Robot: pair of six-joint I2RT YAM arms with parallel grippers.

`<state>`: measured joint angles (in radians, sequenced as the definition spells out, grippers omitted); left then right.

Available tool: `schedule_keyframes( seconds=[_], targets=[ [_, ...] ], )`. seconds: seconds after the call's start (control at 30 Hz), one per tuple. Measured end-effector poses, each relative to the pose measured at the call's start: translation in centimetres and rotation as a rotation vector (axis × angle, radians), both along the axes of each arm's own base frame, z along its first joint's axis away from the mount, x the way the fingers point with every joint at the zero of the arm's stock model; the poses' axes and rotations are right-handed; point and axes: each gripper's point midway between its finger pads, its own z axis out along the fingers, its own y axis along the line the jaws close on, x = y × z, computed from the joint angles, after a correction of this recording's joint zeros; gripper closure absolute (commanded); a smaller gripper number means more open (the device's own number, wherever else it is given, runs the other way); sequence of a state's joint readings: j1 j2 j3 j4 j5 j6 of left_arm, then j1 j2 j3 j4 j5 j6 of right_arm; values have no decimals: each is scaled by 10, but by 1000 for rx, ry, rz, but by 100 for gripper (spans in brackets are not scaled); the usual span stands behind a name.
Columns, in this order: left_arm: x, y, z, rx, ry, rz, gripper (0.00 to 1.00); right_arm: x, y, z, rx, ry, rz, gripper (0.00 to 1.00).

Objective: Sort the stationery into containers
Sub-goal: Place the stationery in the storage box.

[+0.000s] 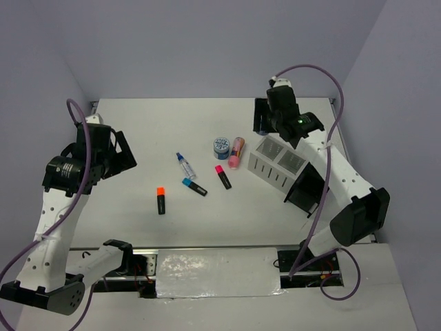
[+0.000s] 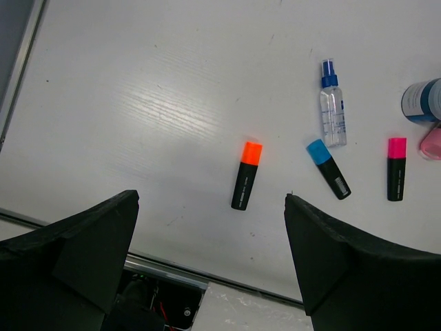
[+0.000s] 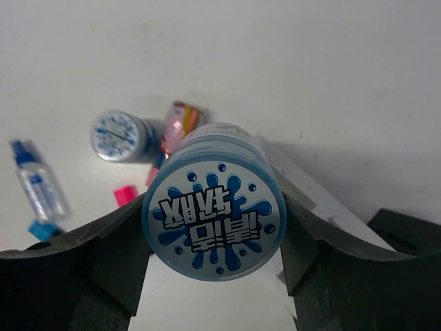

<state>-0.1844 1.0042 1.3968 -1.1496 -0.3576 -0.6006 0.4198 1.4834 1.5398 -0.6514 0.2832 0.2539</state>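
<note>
the right claw (image 3: pixel 213 238) is closed on a round blue tin (image 3: pixel 213 207), one finger pressed against each side of the drum and the lid facing its wrist camera. gripped across the round body like that, it can be lowered flat rather than rolling off. in the overhead view the arm is stretched to the upper right of the frame, just behind the white box (image 1: pixel 279 162), with the black box (image 1: pixel 304 187) lower right of it. i'd guess the tin is meant for one of those two. which one i can't tell.

the left claw (image 2: pixel 213 234) hangs over the left of the worktop (image 1: pixel 207 124), spread as wide as it goes, with nothing in it. the orange-capped highlighter (image 2: pixel 247 176) lies straight ahead of it, so that looks like its likely pick.

the rest is loose in the middle of the frame: the blue-capped highlighter (image 2: pixel 329 168), the pink-capped highlighter (image 2: pixel 396 169), the spray bottle (image 2: pixel 332 103), a second blue tin (image 1: pixel 221 146) and the pink tube (image 1: pixel 236 152) just beside it.

the held tin's lid shows a blue paint-splash design with bold white chinese lettering, upside down from the wrist camera; i can't read it surely. the second tin's lid has a similar blue pattern. the blue-capped highlighter's barrel carries a small white print, too small to read.
</note>
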Motion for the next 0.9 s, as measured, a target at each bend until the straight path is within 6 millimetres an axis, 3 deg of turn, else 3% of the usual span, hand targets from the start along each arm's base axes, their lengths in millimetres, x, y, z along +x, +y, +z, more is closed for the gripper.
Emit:
schedule_keyframes(
  seconds=[0.13,0.33,0.63,0.87,0.9],
  targets=[
    [1,-3,-4,-8,8,-12,1,-15,-18,-55,-45,144,-9,100],
    [0,-5,-9,-15,19,-21,1,-24,-28,-87,-65,214,-19,100],
    [-4,-4,-13,-6,27,-35,1,-29,-29,-95,-70,230,-18,99],
    [-5,-4,-17,-4,37,-38,1,-32,-33,-104,-73,251,-22,85],
    [-5,-4,-17,-4,37,-38,1,-32,-33,-104,-71,252,-22,74]
  ],
)
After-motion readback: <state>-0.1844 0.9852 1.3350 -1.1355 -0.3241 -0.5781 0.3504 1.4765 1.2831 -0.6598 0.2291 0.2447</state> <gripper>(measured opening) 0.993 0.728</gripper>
